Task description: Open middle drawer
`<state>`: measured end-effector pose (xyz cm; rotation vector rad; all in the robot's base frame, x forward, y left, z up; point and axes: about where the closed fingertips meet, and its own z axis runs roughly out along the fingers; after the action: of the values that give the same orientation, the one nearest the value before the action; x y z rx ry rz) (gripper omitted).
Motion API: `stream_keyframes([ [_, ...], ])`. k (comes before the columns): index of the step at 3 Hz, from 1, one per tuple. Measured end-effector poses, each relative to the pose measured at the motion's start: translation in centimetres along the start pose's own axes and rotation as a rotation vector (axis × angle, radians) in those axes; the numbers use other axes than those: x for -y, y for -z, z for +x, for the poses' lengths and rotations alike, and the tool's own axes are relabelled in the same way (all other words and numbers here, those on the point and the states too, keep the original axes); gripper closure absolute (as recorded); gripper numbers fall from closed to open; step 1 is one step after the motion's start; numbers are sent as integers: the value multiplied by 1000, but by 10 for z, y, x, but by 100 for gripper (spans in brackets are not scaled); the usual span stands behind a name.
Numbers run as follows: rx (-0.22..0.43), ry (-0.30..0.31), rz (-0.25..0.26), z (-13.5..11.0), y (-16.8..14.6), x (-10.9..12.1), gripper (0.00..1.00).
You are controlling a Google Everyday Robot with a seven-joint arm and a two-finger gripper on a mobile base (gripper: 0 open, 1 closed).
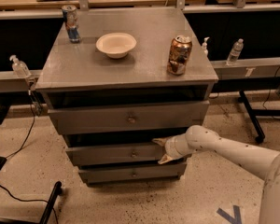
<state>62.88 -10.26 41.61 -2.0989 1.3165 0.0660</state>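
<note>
The middle drawer is the grey front with a small round knob, between the taller top drawer and the short bottom drawer. A dark gap shows above its top edge. My gripper is at the right part of the middle drawer's front, to the right of the knob. Its fingers are spread open, one at the drawer's top edge and one near its bottom edge. It holds nothing.
On the cabinet top stand a white bowl, a gold can and a blue can. Small bottles stand on rails at either side. A chair base is on the floor at the lower left.
</note>
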Motion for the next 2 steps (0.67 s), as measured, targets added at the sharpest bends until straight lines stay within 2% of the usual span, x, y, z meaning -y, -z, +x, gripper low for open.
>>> stream_keyframes([
  [1,-8,-23,-11,-12,9,-9,45],
  [2,-26,-65,4,-32,31,-21,45],
])
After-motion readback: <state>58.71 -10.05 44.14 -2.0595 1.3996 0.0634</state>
